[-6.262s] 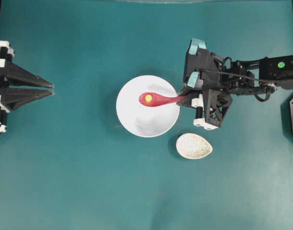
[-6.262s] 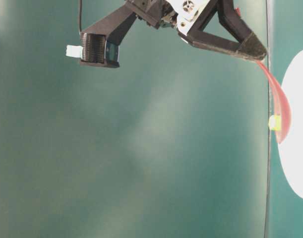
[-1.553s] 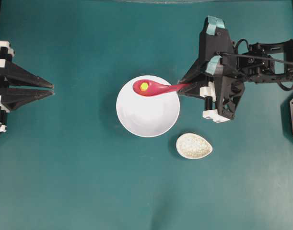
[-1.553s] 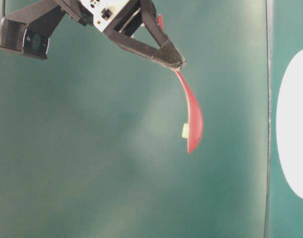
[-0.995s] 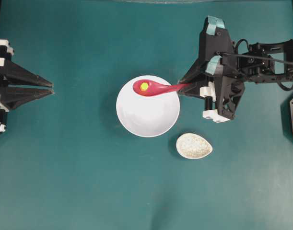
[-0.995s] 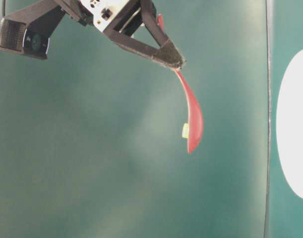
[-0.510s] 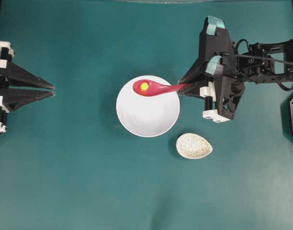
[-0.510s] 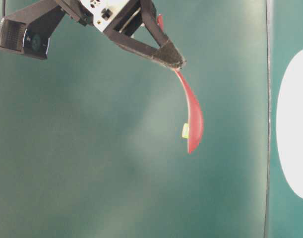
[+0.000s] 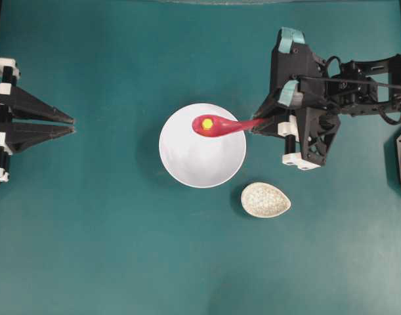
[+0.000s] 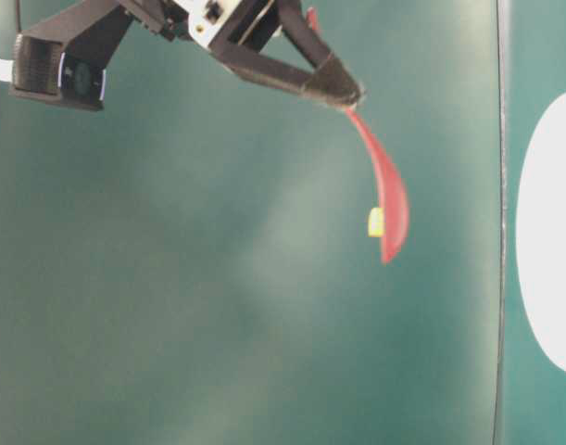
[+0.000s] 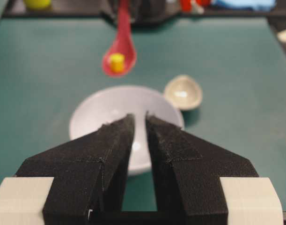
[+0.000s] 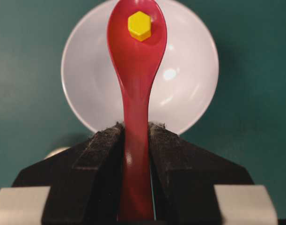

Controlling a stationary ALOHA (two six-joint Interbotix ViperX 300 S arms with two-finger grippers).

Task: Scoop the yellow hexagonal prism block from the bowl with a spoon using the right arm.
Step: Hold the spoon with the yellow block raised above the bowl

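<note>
The red-pink spoon (image 9: 223, 125) hangs level in the air over the back half of the white bowl (image 9: 200, 164). My right gripper (image 9: 258, 125) is shut on its handle (image 12: 137, 140). The yellow hexagonal prism block (image 9: 207, 123) lies in the scoop, clear of the bowl. The right wrist view shows the block (image 12: 139, 26) near the scoop's tip, with the bowl (image 12: 189, 84) beneath it. In the table-level view the spoon (image 10: 389, 209) and block (image 10: 376, 222) float apart from the bowl (image 10: 551, 232). My left gripper (image 9: 72, 125) rests at the far left, its fingers nearly together and holding nothing.
A small speckled teardrop dish (image 9: 266, 199) sits on the teal table just right of and in front of the bowl. It also shows in the left wrist view as a pale dish (image 11: 182, 92) beyond the bowl (image 11: 100, 112).
Over the last half second the right arm drew back to the right. The spoon and block moved from the bowl's back-left rim toward its middle. The left arm stayed put.
</note>
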